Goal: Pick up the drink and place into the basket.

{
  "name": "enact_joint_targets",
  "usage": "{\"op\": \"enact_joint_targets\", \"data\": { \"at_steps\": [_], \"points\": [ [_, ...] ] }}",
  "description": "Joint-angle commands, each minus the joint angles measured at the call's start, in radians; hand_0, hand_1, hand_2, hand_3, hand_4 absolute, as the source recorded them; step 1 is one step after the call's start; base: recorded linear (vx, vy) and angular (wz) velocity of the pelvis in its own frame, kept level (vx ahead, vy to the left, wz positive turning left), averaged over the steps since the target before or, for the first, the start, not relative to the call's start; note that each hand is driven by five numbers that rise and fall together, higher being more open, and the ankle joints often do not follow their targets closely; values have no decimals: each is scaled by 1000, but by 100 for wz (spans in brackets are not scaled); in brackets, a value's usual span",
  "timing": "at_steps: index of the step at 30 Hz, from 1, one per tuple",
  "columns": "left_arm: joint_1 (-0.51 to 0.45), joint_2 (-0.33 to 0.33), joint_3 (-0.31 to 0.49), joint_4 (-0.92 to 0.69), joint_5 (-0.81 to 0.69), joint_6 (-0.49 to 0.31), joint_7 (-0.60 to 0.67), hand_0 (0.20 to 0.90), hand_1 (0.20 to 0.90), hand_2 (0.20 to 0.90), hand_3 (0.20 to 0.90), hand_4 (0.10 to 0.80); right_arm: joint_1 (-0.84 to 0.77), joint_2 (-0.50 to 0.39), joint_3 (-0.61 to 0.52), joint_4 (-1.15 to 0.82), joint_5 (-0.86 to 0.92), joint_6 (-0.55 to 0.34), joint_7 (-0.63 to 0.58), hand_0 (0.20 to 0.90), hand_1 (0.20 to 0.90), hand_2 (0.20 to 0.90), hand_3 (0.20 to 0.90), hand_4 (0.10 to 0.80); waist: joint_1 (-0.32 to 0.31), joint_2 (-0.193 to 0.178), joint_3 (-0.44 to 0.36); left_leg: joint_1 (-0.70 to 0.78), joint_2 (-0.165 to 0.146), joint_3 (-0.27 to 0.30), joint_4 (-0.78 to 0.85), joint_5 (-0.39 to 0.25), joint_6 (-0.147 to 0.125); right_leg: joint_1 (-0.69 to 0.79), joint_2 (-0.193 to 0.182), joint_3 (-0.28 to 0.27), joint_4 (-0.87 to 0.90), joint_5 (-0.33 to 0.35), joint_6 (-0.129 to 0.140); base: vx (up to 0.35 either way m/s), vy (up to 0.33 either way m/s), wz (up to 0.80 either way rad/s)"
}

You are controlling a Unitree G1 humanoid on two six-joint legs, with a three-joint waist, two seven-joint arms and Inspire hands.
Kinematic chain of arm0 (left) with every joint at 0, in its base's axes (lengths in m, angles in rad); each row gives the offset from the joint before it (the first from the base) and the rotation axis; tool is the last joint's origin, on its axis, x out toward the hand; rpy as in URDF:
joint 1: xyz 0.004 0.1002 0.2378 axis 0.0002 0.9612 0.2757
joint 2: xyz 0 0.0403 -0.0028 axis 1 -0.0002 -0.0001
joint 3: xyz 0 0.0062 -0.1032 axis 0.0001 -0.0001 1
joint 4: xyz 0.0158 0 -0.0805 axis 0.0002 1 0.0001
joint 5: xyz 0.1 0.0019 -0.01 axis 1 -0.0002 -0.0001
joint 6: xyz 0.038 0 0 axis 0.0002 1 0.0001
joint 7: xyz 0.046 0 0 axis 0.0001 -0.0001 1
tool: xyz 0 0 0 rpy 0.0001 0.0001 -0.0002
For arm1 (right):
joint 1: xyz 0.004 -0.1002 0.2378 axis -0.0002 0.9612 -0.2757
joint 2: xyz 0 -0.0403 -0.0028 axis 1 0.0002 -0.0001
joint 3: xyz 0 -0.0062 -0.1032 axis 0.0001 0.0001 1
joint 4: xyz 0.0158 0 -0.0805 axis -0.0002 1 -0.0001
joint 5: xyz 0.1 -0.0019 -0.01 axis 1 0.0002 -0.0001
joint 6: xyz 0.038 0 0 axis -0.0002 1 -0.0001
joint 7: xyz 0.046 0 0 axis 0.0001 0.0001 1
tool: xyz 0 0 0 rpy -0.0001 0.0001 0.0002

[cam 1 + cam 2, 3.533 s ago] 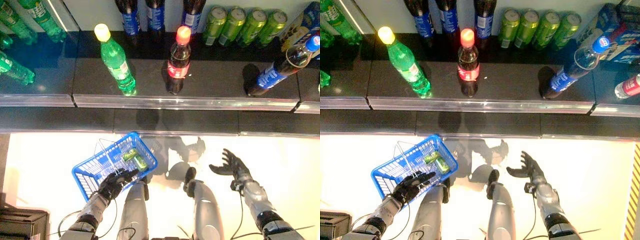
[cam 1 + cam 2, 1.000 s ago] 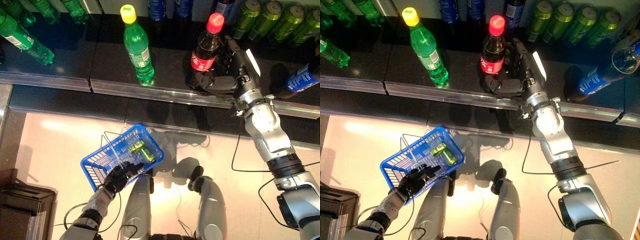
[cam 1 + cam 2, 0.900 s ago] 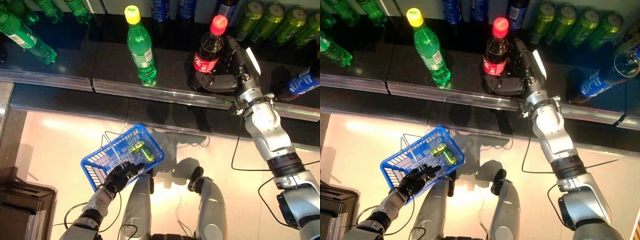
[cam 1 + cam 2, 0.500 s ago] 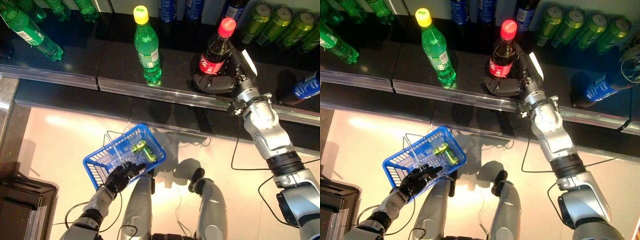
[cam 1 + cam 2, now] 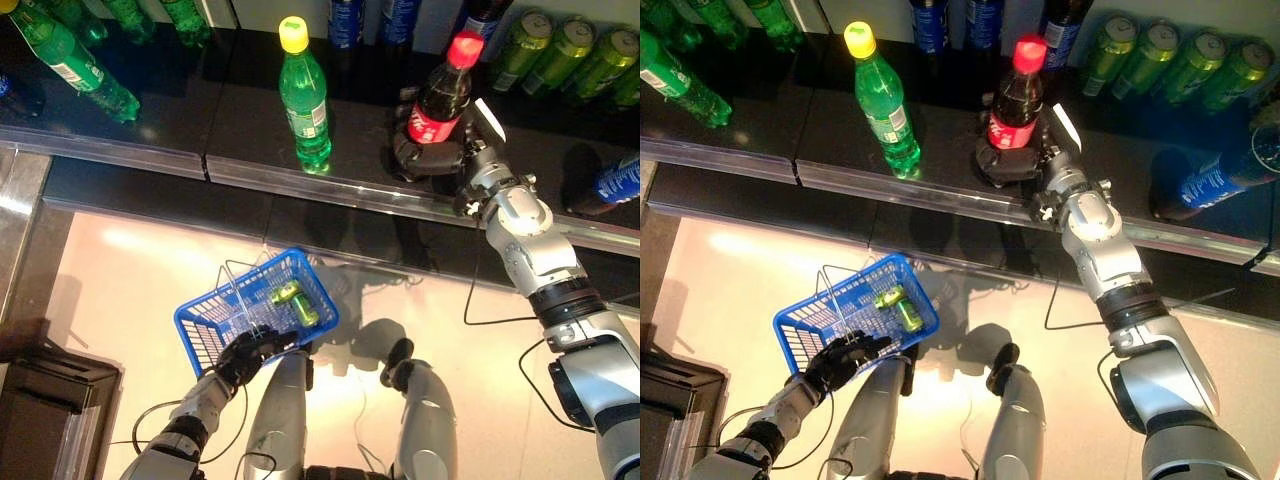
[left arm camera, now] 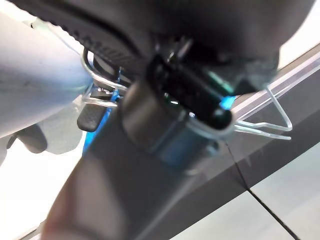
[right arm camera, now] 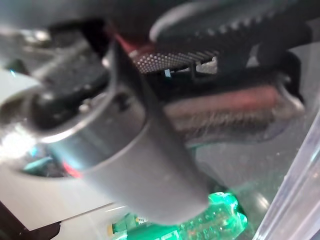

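A cola bottle (image 5: 437,108) with a red cap stands on the dark shelf (image 5: 250,120). My right hand (image 5: 432,157) reaches over the shelf edge, its fingers closing round the bottle's lower part; it also shows in the right eye view (image 5: 1008,160). My left hand (image 5: 250,352) is shut on the thin wire handles (image 6: 272,119) of the blue basket (image 5: 210,330), which hangs low at the left in front of the shelf. Green cans (image 5: 296,302) lie in the basket.
A green bottle with a yellow cap (image 5: 303,100) stands left of the cola. Green cans (image 5: 560,45) and blue-labelled bottles (image 5: 345,20) line the shelf's back. More green bottles (image 5: 70,60) stand at the far left, a blue-labelled bottle (image 5: 615,182) at the right. A dark box (image 5: 50,420) sits lower left.
My right hand rose from low and open to the shelf and is closing round the cola bottle's lower part. The camera has shifted. The basket hangs as before.
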Motion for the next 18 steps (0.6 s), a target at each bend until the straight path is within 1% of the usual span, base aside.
{"op": "enact_joint_targets", "data": {
  "at_steps": [1,18],
  "points": [
    [83,0,-70,-42,23,1,-55,300,300,300,200,100,-169,-36,-16,-24,35,-93,-9,300,300,300,200,100,36,35,-62,70,9,-30,-61,20,27,-20,-34,48,-63,132,84,-10,6,5],
    [74,-1,-73,-43,21,-9,-55,300,300,300,200,100,-153,-27,-31,-57,25,-109,-35,300,300,300,200,100,29,32,-59,83,6,-24,-81,25,35,-6,-27,41,-92,146,85,0,0,0]
  ]
}}
